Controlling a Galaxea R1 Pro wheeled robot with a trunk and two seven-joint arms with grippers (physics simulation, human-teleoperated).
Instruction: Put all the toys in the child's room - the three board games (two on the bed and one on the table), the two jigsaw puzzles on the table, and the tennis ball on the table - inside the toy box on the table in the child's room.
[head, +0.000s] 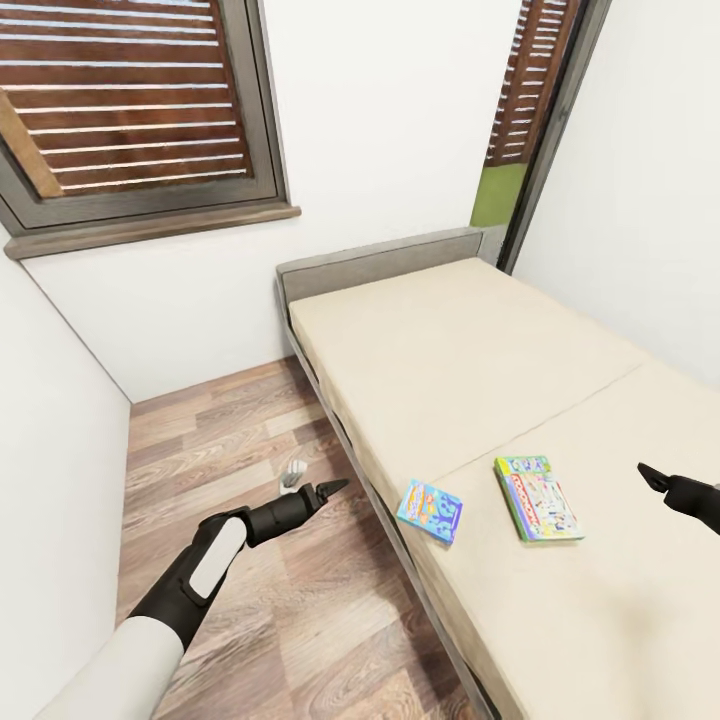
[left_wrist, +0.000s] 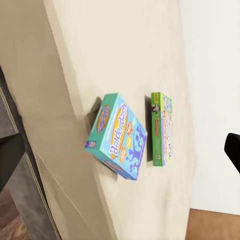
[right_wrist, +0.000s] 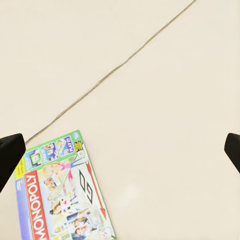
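- L arm: reaches fwd from the lower-left of head view, white upper sleeve, black forearm w/ white panel, wrist bent to the right.
- Left claw (head: 328, 489): tips point toward the bed (head: 600, 620) edge, held short of it over the floor; fingers look close together in head view; L wrist view shows dark tips at opposite frame edges, so spread apart, nothing between.
- R arm: only the black wrist end in view, over the bed.
- Right claw (head: 652, 476): above the mattress, tips wide apart in R wrist view, empty.
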